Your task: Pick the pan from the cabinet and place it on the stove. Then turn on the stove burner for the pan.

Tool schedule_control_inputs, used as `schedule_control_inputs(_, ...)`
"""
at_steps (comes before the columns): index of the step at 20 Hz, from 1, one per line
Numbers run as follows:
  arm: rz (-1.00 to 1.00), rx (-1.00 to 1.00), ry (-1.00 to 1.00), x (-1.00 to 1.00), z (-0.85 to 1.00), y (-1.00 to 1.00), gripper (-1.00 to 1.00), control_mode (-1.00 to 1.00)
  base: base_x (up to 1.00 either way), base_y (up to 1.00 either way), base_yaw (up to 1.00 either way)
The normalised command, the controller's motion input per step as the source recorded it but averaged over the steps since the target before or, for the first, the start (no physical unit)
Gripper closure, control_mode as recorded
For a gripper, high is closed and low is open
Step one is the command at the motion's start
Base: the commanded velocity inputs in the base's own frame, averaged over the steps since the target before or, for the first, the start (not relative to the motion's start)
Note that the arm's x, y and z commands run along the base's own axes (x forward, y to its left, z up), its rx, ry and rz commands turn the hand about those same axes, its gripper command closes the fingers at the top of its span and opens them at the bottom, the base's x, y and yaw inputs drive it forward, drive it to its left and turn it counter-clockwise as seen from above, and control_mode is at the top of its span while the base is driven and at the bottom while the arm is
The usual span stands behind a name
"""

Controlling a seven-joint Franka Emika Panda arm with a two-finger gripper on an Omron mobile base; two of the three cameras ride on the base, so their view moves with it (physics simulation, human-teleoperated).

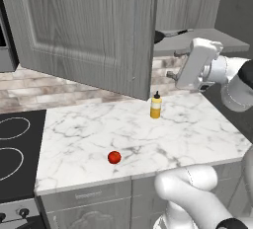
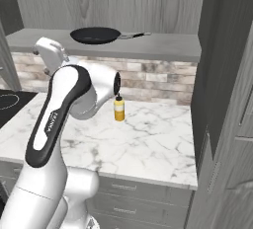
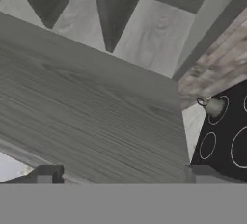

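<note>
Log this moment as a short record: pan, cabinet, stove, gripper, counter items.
pan: on the cabinet shelf, handle pointing right in the right base view
cabinet door: open
stove: left of the counter, no pan on it
gripper: open, holding nothing
counter: yellow bottle, red tomato

White marble counter [image 1: 148,139], brick backsplash [image 2: 158,85], grey drawers [image 2: 133,193]
</note>
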Motion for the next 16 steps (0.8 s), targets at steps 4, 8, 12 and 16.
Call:
schedule_control_inputs(4, 0.14, 0.0, 0.14, 0.43, -0.06, 0.32, -1.0, -1.0, 0.0, 0.0, 0.0)
schedule_control_inputs(8, 0.11, 0.0, 0.13, 0.42, -0.08, 0.42, -1.0, -1.0, 0.0, 0.0, 0.0)
schedule_control_inputs(12, 0.1, 0.0, 0.13, 0.41, -0.09, 0.46, -1.0, -1.0, 0.0, 0.0, 0.0)
schedule_control_inputs(16, 0.08, 0.0, 0.13, 0.35, -0.09, 0.49, -1.0, -1.0, 0.0, 0.0, 0.0)
